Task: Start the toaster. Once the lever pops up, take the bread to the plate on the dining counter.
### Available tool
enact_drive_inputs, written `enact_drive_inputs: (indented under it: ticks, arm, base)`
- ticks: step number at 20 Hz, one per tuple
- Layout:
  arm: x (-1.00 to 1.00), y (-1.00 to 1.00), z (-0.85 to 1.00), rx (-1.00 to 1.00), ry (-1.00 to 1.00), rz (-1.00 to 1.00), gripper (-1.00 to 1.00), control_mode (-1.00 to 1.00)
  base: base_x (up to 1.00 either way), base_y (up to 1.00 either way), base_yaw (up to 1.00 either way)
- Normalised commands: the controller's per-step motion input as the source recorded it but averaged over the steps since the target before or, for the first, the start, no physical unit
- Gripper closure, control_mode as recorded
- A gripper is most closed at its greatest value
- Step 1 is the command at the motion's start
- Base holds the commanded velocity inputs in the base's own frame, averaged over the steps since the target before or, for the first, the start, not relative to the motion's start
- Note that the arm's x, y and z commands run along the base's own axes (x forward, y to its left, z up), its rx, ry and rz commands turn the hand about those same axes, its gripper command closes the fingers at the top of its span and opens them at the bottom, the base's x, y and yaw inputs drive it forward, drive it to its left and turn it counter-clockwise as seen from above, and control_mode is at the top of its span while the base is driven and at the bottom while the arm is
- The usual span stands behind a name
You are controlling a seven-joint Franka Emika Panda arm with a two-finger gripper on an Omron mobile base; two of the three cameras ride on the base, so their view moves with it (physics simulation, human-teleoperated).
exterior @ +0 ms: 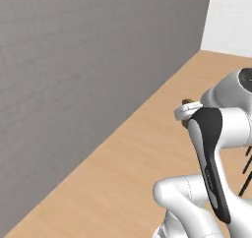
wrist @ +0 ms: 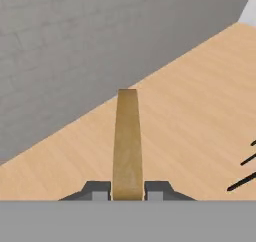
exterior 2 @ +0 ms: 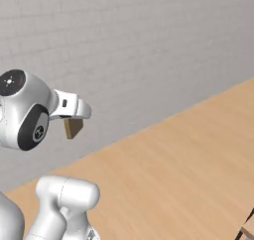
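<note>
My gripper point(wrist: 127, 191) is shut on the bread point(wrist: 126, 141), a flat tan-brown slice seen edge-on, rising between the two dark fingertips point(wrist: 100, 190). From the right base view the bread point(exterior 2: 73, 127) hangs under the white hand, with the gripper point(exterior 2: 73, 119) held high in front of the grey wall. In the left base view a small brown bit of the bread point(exterior: 187, 103) peeks out behind the hand, where the gripper point(exterior: 186, 110) is mostly hidden by the arm. The toaster, the plate and the dining counter are out of view.
A long grey wall point(exterior: 74, 74) runs along the left, meeting a light-wood floor point(exterior: 128, 168). Thin dark chair legs point(exterior: 247, 168) stand at the right edge, and the chair legs point(wrist: 244, 173) also show in the hand view. A white wall point(exterior: 231, 15) closes the far end.
</note>
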Motion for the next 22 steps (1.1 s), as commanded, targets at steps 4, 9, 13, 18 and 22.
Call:
enact_drive_inputs:
  ticks: [4,9,13,18,22]
  arm:
    - [0.00,0.00,0.00,0.00,0.00,0.00,1.00,1.00]
    - [0.00,0.00,0.00,0.00,0.00,0.00,1.00,1.00]
    - [0.00,0.00,0.00,0.00,0.00,0.00,1.00,1.00]
    - [0.00,0.00,0.00,0.00,0.00,0.00,1.00,1.00]
    - [0.00,0.00,0.00,0.00,0.00,0.00,1.00,1.00]
  base:
    - [0.36,0.00,-0.76]
    - [0.58,0.01,-0.68]
    - [0.92,0.24,-0.54]
    - [1.00,0.62,-0.29]
    - [1.00,0.81,-0.08]
